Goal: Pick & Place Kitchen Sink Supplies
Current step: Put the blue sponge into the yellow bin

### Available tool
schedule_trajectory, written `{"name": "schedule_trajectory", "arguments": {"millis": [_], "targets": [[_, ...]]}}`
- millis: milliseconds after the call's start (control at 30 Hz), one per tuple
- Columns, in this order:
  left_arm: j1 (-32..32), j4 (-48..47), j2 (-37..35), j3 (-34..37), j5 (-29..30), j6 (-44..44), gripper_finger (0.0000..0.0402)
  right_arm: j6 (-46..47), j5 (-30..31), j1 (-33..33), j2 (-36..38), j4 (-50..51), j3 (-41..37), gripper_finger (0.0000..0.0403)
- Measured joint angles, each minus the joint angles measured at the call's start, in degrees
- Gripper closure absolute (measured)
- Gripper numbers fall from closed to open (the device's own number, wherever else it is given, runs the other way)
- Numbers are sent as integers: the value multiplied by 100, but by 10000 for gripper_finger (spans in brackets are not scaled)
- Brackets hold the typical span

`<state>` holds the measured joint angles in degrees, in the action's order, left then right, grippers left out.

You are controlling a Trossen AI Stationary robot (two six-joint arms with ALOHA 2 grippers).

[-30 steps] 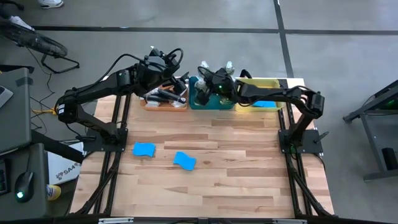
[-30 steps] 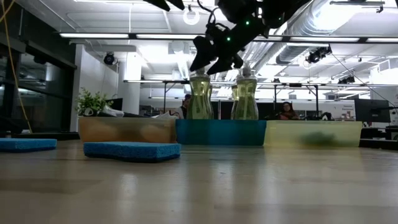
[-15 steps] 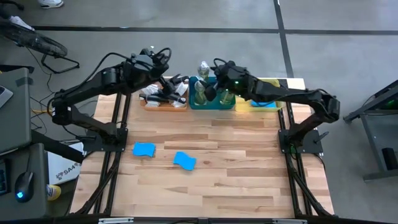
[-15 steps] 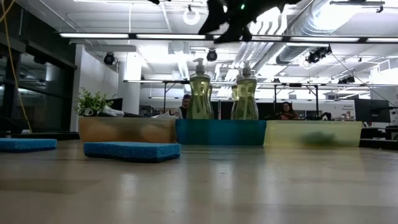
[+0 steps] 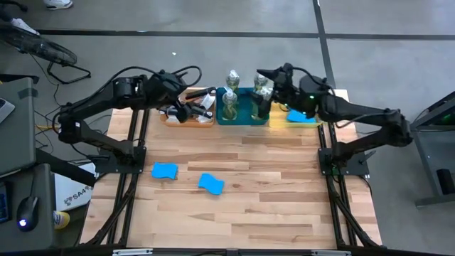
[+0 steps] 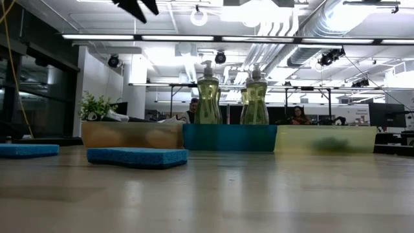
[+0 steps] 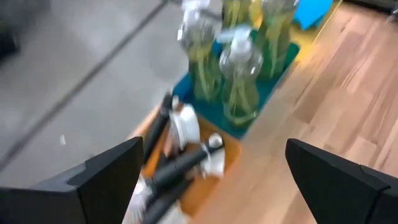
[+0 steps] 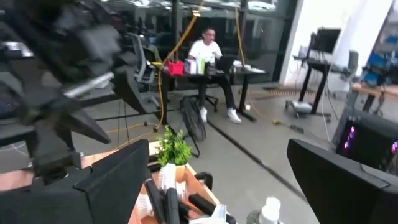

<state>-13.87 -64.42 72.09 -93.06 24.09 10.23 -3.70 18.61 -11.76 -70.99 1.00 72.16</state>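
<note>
Four clear bottles of yellow-green liquid (image 5: 231, 103) (image 6: 208, 97) stand upright in the teal bin (image 6: 229, 138) at the table's far edge. Black brushes with white heads (image 5: 188, 112) (image 7: 186, 155) lie in the orange tray (image 6: 132, 134) to its left. Two blue sponges (image 5: 165, 171) (image 5: 211, 183) lie flat on the wood, and a third (image 5: 302, 117) lies in the yellow bin (image 6: 326, 138). My left gripper (image 5: 179, 99) (image 7: 214, 146) hangs open above the brush tray, slanting down. My right gripper (image 5: 261, 74) (image 8: 227, 168) is open, high over the bottles' right side, pointing level.
A small green potted plant (image 6: 97, 105) (image 8: 171, 146) stands at the orange tray's left end. The three bins line the far edge. The wood (image 5: 270, 192) nearer than them holds only the two sponges. People sit at desks in the room behind.
My right gripper has risen from just above the bottles' pump heads and drawn back toward the table's right, leaving the low view at its top. My left gripper has shifted toward the table's left and tipped down over the brush tray. Both stay open; the bottles stand unmoved.
</note>
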Motion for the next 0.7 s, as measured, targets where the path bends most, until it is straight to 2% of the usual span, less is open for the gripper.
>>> {"name": "schedule_trajectory", "arguments": {"millis": [167,433,567,700], "targets": [[0,-604,-2,178,-115,1098,16,-426,-13,257,369,60,0,27],[2,-682,-118,1720,-657,2530,16,-403,70,408,792,343,0,27],[40,-298,-122,2601,-1235,2633,16,-386,-1,495,909,549,0,27],[255,428,-122,3518,-1966,2120,16,-385,-25,617,975,861,0,27]]}}
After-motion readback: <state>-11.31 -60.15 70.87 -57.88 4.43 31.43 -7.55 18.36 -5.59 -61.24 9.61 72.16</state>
